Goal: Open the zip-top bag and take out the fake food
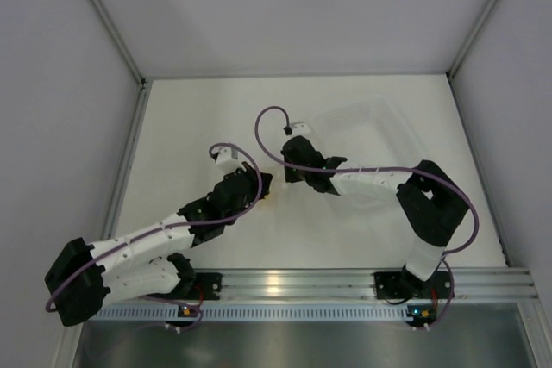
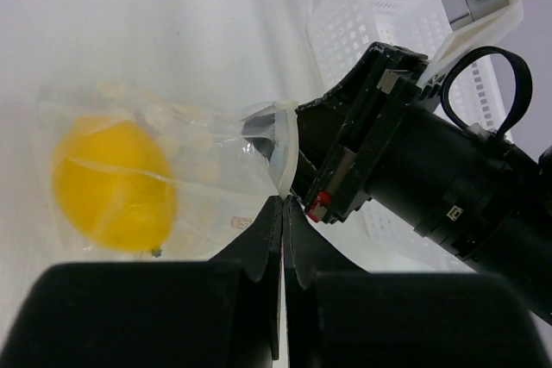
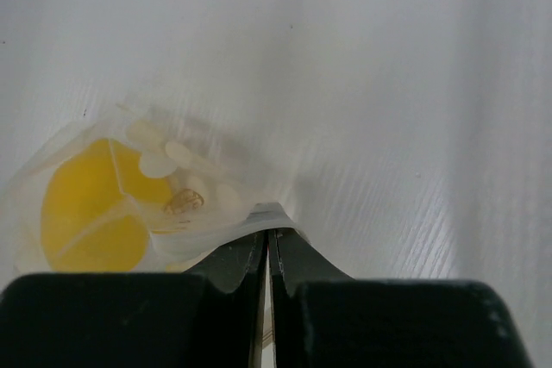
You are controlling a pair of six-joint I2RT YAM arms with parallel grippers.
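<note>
Between the arms on the bench [image 1: 185,118], the zip-top bag [image 2: 216,144] has its mouth edge pinched by both the closed left fingers [image 2: 261,246] and the closed right fingers [image 3: 243,258], with the fake food [image 2: 112,183] lying at the opposite end, beyond both grips.

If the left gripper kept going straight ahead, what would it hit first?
The zip-top bag: the left gripper is pinching its edge. Just beyond, probably the right gripper, though depth is unclear.
</note>
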